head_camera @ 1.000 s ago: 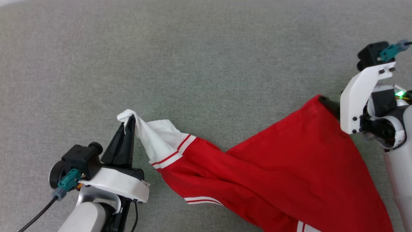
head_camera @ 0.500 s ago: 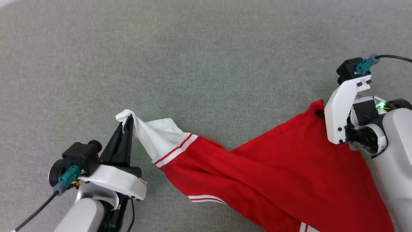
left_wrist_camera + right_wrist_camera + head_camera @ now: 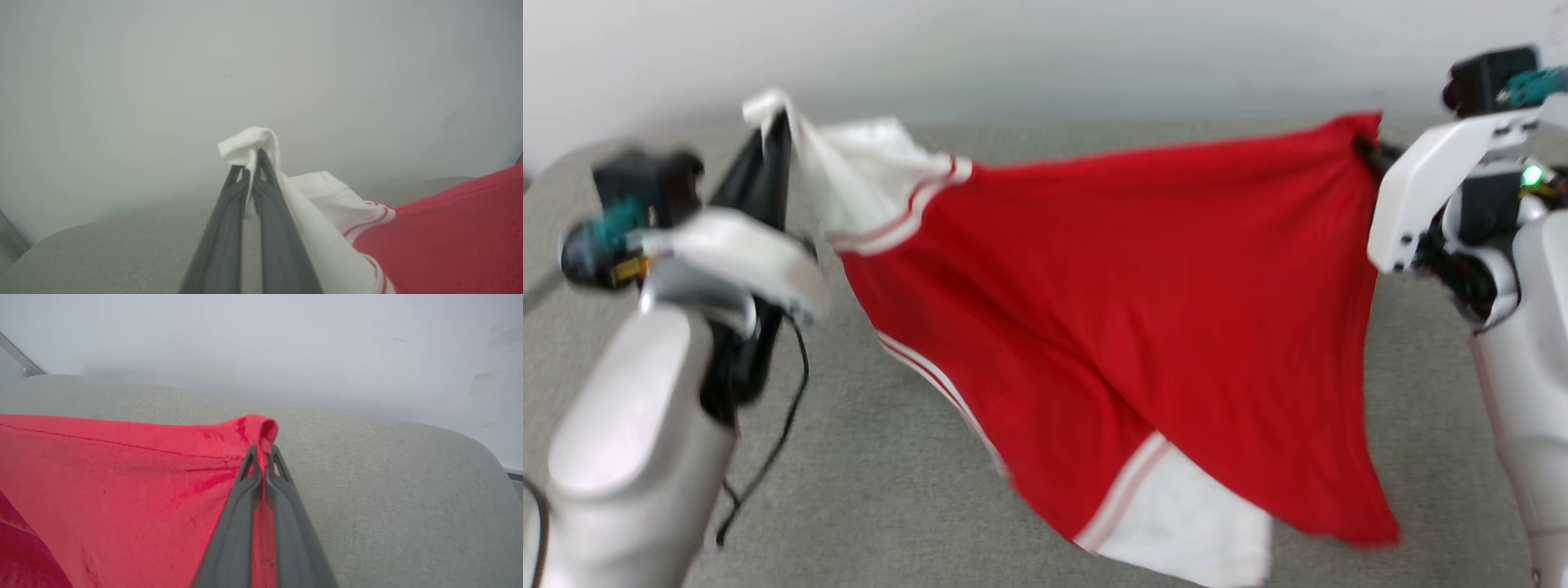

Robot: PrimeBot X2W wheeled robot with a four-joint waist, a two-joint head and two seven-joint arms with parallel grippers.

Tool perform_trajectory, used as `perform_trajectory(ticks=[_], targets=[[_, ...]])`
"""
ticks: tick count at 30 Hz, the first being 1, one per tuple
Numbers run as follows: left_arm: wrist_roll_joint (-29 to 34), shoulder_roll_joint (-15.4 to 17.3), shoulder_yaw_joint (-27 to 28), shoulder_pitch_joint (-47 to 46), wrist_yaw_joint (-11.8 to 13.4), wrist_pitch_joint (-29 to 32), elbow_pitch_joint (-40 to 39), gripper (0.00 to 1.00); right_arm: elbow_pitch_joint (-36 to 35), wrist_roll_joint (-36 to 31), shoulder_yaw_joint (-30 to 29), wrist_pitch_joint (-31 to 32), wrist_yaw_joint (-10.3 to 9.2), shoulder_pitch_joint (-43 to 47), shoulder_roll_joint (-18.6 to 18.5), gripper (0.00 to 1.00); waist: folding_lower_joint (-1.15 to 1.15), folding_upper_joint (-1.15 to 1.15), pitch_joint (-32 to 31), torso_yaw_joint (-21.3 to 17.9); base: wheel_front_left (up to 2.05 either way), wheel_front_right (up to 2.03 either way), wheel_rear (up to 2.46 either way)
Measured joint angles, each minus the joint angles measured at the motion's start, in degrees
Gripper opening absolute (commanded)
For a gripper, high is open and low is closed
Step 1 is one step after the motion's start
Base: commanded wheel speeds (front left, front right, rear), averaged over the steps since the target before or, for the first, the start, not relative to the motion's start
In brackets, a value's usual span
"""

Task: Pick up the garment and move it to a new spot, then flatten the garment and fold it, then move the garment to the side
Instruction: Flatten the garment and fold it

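You've just lifted the jersey [image 3: 1111, 278] off the grey fabric surface [image 3: 890, 490]. The left gripper [image 3: 774, 131] pinches its white sleeve [image 3: 866, 180] at upper left, the right gripper [image 3: 1365, 149] is newly clamped on the red corner. Relocate next.

Grey woven fabric surface [image 3: 890, 490], rounded far corners; plain pale wall [image 3: 1045, 49] behind; soft, even light.

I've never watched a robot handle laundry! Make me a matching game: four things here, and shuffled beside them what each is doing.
1 left gripper
2 right gripper
3 garment
4 grey surface

a shut on a red edge
b lies below the cloth
c shut on a white sleeve
d hangs spread between both arms

Pairs: 1-c, 2-a, 3-d, 4-b
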Motion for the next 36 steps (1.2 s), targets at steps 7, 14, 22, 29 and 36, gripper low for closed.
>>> perform_trajectory(ticks=[7, 14, 22, 29, 36], targets=[[1.2, -1.8, -0.8, -18.0, -2.5, 1.7, 12.3, 0.00, 4.3, -2.9, -3.0, -7.2, 0.00, -9.2, 2.0, 0.00, 0.00, 0.00, -1.3, -2.6, 0.00, 0.00, 0.00], [4.9, -2.5, -1.5, -37.3, -3.7, 0.1, 20.5, 0.00, 5.9, -5.8, -5.7, -13.4, 0.00, -22.9, 2.5, 0.00, 0.00, 0.00, 3.1, -3.1, 0.00, 0.00, 0.00], [8.6, -1.8, -1.9, -57.5, -5.0, -2.6, 25.9, 0.00, 7.1, -8.7, -7.5, -18.7, 0.00, -38.7, 2.2, 0.00, 0.00, 0.00, 11.2, -3.6, 0.00, 0.00, 0.00], [8.3, -3.2, -1.6, -67.1, -6.3, -3.5, 29.1, 0.00, 9.5, -9.4, -7.9, -21.2, -0.01, -48.4, 1.6, 0.00, 0.01, 0.00, 19.3, -3.5, 0.00, 0.00, 0.00], [8.1, -4.3, -2.4, -67.7, -6.6, -4.0, 32.6, 0.00, 14.7, -9.3, -5.6, -23.0, 0.00, -52.1, 2.5, 0.00, 0.01, 0.00, 26.0, -3.0, 0.00, 0.00, 0.00]])
